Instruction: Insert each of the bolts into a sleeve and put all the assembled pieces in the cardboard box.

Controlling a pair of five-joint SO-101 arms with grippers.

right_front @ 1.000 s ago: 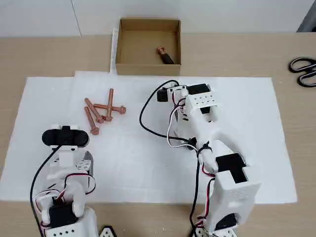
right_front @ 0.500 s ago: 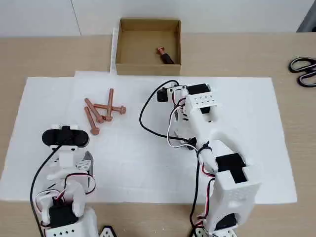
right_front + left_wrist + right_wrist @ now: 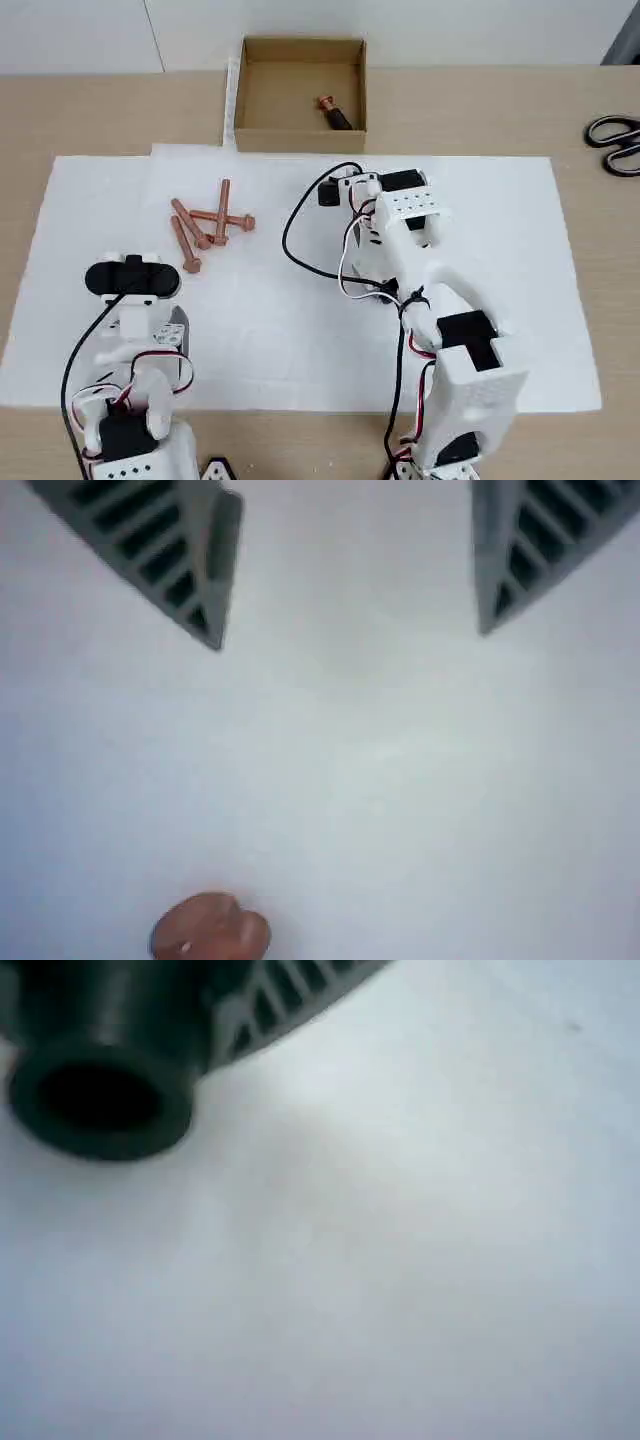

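Mid-assembly: sleeve in hand, bolt not yet fetched.
White sheet (image 3: 300, 330) across table; cardboard box (image 3: 300, 140) at its far edge, one assembled piece (image 3: 335, 113) inside. Right gripper (image 3: 338, 190) clenched on black sleeve (image 3: 100, 1100), bore open, low over sheet near box. Left gripper (image 3: 350, 610) released, jaws wide, hovering over bare sheet. Four loose bolts (image 3: 205, 225) just beyond it; nearest bolt head (image 3: 210, 935) close by. Likely next: left takes that bolt by the shank, lines it up with the bore.
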